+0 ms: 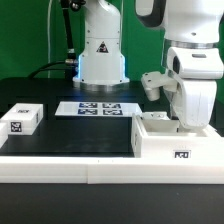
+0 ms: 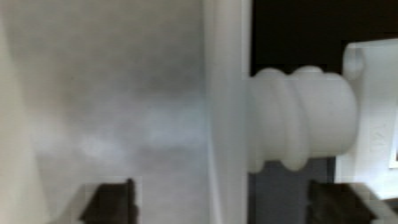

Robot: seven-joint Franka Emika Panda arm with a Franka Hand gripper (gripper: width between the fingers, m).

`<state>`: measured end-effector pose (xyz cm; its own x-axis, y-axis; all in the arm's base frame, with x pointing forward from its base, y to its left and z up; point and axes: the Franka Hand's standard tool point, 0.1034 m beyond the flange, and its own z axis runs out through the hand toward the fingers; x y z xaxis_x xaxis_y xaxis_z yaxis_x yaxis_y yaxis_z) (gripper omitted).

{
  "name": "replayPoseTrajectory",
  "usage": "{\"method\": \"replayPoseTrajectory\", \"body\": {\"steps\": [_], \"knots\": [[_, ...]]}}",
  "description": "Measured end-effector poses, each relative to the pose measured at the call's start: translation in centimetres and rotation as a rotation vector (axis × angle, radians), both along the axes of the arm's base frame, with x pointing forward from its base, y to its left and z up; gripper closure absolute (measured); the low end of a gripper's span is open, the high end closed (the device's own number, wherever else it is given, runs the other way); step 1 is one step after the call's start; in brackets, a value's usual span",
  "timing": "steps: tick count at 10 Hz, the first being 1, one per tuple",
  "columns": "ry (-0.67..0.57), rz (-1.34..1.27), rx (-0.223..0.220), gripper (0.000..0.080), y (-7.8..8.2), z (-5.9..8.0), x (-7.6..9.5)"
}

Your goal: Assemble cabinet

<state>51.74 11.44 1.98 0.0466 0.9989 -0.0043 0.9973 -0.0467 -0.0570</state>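
The cabinet (image 1: 160, 142), a large white box-shaped body with a square tag on its front, stands at the exterior view's right on the black table. My gripper (image 1: 186, 124) reaches down into its top, and the fingertips are partly hidden by the cabinet's wall. In the wrist view, the gripper (image 2: 237, 200) is open. Its dark fingertips (image 2: 111, 200) stand wide apart on either side of a thin white cabinet wall (image 2: 228, 90), not touching it. A ribbed white knob (image 2: 294, 115) juts from that wall.
A small loose white block (image 1: 20, 119) with two tags lies at the exterior view's left. The marker board (image 1: 98, 108) lies flat at the table's middle back, in front of the arm's white base (image 1: 100, 55). A white ledge (image 1: 70, 163) runs along the front.
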Motion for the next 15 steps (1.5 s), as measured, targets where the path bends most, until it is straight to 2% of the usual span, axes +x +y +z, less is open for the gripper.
{"method": "replayPoseTrajectory", "body": {"steps": [1, 2, 3, 4, 6, 9, 11, 12, 15], "knots": [[0.000, 0.000, 0.000, 0.0121, 0.0, 0.0, 0.0], [0.001, -0.001, 0.000, 0.0121, -0.1, 0.0, 0.0], [0.004, -0.001, -0.001, 0.0025, -0.1, -0.1, -0.1], [0.006, 0.000, -0.001, 0.0007, -0.1, -0.1, -0.2], [0.006, -0.001, -0.002, 0.0001, 0.0, 0.1, -0.3], [-0.017, -0.011, -0.010, 0.0002, 0.5, 3.3, -1.8], [-0.040, -0.038, -0.011, 0.0002, 1.3, 5.3, -3.7], [-0.054, -0.047, -0.008, 0.0002, 1.5, 5.9, -4.7], [-0.048, -0.050, -0.009, 0.0002, 1.2, 5.5, -4.6]]}}
